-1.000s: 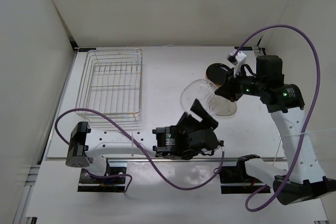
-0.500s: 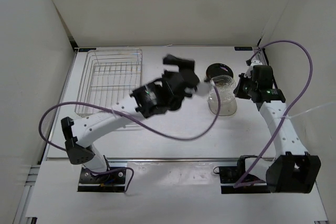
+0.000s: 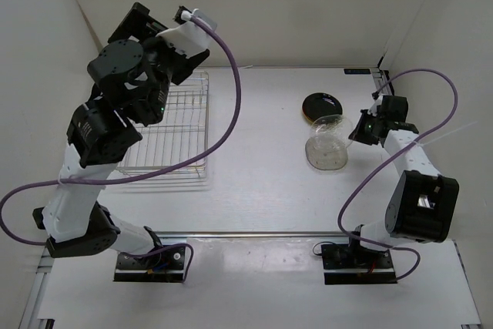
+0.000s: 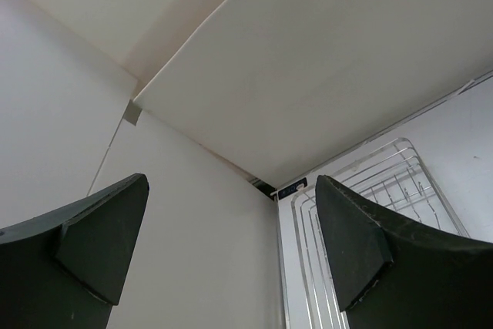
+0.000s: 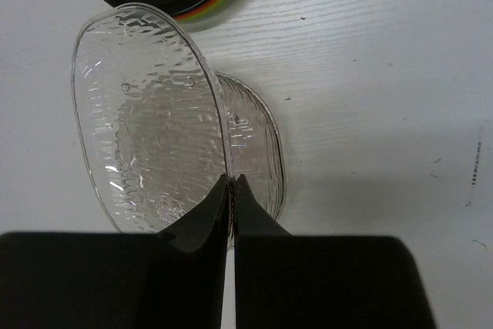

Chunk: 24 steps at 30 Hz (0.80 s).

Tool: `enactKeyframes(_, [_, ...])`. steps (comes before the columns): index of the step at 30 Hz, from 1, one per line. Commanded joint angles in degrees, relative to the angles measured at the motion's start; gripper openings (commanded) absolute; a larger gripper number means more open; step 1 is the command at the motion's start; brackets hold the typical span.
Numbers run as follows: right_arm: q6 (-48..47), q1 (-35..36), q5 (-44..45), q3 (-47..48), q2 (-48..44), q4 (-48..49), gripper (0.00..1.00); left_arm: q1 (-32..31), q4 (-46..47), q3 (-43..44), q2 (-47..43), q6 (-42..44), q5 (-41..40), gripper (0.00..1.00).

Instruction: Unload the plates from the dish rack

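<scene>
No text, brand, number or sign can be read in any view. A small dark tag (image 3: 356, 72) is noted at the far edge of the surface (image 3: 254, 167) in the overhead view, and a like tag (image 4: 293, 187) with a pale blue mark by the dish rack (image 4: 362, 182) corner in the left wrist view; both are too small to be made out. The ripple in the clear plate (image 5: 146, 113) is texture, not lettering.

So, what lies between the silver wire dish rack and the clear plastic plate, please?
Bare white table, with the left arm's purple cable overhead; top view.
</scene>
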Motion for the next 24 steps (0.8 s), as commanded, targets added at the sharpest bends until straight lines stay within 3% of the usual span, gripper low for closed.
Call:
enactKeyframes(1, [-2.38, -0.15, -4.13, 2.66, 0.9, 1.87, 0.0, 0.22, -3.91, 1.21, 1.23, -1.91, 1.29, 1.0])
enactKeyframes(10, [-6.07, -0.15, -5.19, 1.96, 4.77, 0.72, 0.0, 0.22, -7.95, 2.54, 5.53, -4.89, 2.43, 1.0])
enactKeyframes(24, [-5.46, -1.81, -4.66, -2.87, 2.4, 1.86, 0.0, 0.22, -9.18, 6.14, 8.44, -5.42, 3.49, 1.0])
